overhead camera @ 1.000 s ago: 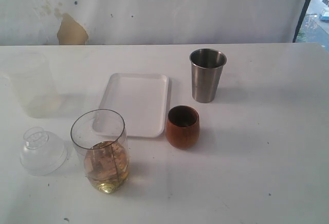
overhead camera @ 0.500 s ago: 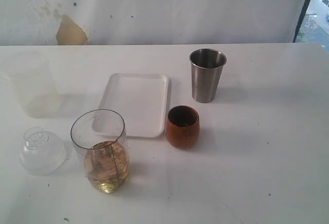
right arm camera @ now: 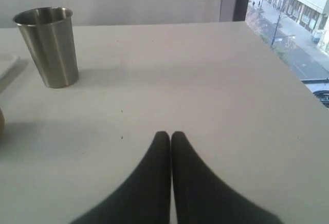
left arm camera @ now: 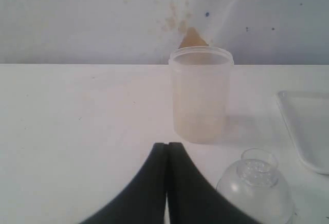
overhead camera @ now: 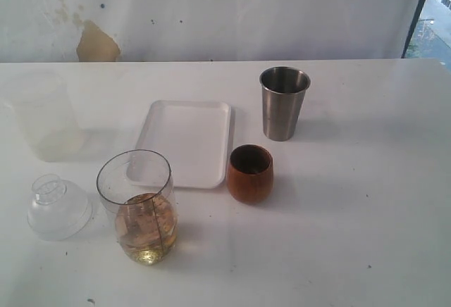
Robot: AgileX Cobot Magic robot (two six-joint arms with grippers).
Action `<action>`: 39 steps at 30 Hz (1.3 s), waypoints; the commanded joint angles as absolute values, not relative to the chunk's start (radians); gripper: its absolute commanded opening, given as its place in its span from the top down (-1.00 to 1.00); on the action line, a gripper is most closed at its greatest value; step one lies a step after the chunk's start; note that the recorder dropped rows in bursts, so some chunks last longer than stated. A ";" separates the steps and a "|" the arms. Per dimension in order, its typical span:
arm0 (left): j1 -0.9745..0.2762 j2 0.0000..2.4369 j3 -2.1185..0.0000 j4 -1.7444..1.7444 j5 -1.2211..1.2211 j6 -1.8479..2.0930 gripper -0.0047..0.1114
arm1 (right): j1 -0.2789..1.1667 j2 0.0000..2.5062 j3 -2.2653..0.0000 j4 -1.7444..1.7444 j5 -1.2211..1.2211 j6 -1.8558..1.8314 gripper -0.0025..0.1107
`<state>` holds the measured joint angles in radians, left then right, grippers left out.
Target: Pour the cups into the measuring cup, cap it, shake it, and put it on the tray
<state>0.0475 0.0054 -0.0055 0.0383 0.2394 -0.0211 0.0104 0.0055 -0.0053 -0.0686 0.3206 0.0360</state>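
Observation:
The clear measuring cup [overhead camera: 138, 205] stands at the front left with yellowish liquid in its bottom. Right of it sits the brown wooden cup [overhead camera: 249, 174], and behind that the steel tumbler [overhead camera: 283, 103], also in the right wrist view [right arm camera: 48, 45]. Between them lies the white tray [overhead camera: 186, 141], whose edge shows in the left wrist view [left arm camera: 304, 130]. Neither arm appears in the exterior view. My left gripper [left arm camera: 167, 145] is shut and empty, short of the frosted cup. My right gripper [right arm camera: 170, 134] is shut and empty, well away from the tumbler.
A frosted translucent plastic cup [overhead camera: 44, 115] stands at the far left [left arm camera: 199, 95]. A clear domed lid [overhead camera: 56, 206] lies in front of it [left arm camera: 256, 190]. The table's right edge [right arm camera: 288, 67] borders a window with a street below.

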 commanded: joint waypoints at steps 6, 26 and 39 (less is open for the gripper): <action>0.047 0.000 0.000 0.046 0.233 -0.022 0.92 | 0.001 0.000 0.000 -0.053 0.352 -0.056 0.96; 0.047 0.000 0.000 0.068 0.233 -0.020 0.92 | 0.000 0.000 0.000 -0.051 0.335 -0.063 0.96; 0.047 0.000 0.000 -0.095 -0.439 -0.380 0.92 | 0.000 0.000 0.000 -0.051 0.335 -0.063 0.96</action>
